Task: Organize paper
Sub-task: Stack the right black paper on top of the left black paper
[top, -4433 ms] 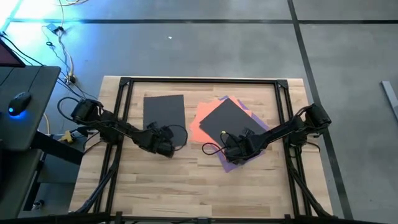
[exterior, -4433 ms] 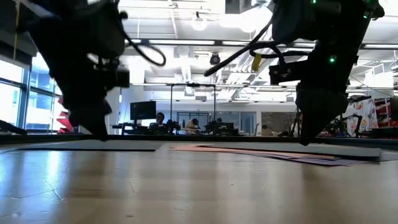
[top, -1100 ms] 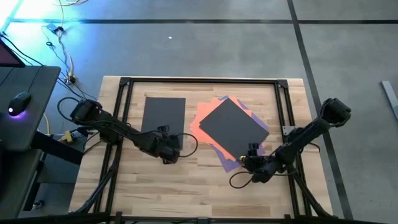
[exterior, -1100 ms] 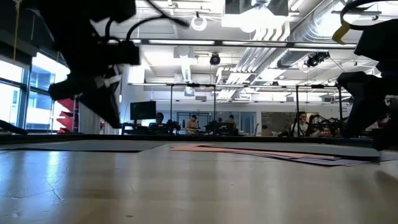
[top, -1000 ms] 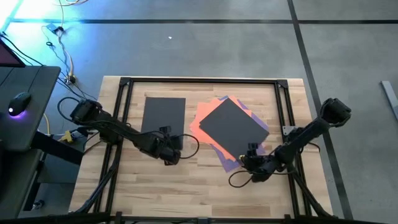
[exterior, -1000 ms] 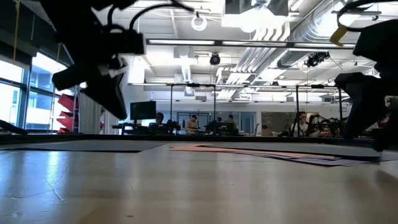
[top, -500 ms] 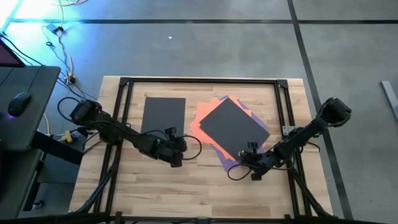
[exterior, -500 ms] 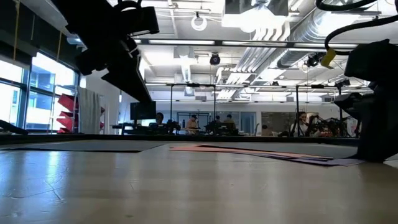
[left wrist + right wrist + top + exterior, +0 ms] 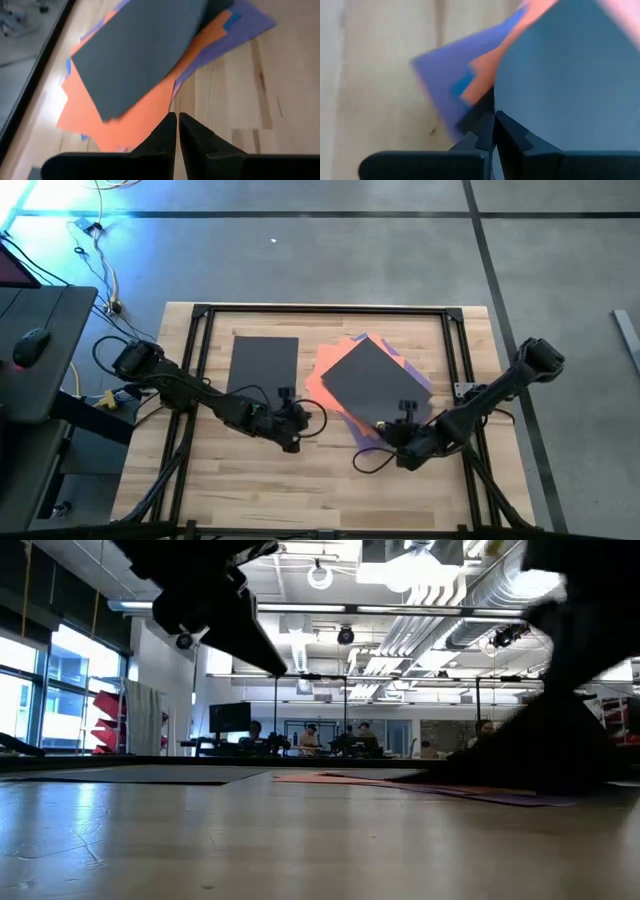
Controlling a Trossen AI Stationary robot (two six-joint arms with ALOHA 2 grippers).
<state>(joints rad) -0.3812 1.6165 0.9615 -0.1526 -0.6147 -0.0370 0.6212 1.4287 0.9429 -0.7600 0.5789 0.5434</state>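
Note:
A fanned pile of paper lies on the table right of centre. Its top sheet is dark grey [image 9: 375, 385], over an orange sheet [image 9: 322, 385], a purple sheet [image 9: 364, 443] and slivers of blue [image 9: 462, 86]. No pink sheet is plain to see. A second dark grey sheet [image 9: 265, 365] lies flat by itself to the left. My left gripper [image 9: 303, 420] is shut and hangs above the wood between that sheet and the pile, just short of the orange edge [image 9: 150, 127]. My right gripper [image 9: 383, 427] is shut at the pile's near corner. My right gripper comes in slanting from the table's right and near side, its shut fingers [image 9: 505, 131] pointing down. The tips meet the pile at its near corner, at the dark grey top sheet's edge [image 9: 502, 107] over the purple sheet. The top sheet's near corner is held in them, bent up.
A black metal frame [image 9: 320, 310] runs along the table's far edge and down both sides. Bare wood [image 9: 320, 480] spreads along the near side. A desk with a mouse [image 9: 30, 345] stands off the table's left. People sit far off in the room [image 9: 310, 740].
My left gripper has moved toward the table's right, toward the pile, and has risen. My right gripper has moved over the pile to its near corner and has risen. My right gripper's fingers have shut, and the pile's top sheet has bent up at its near corner.

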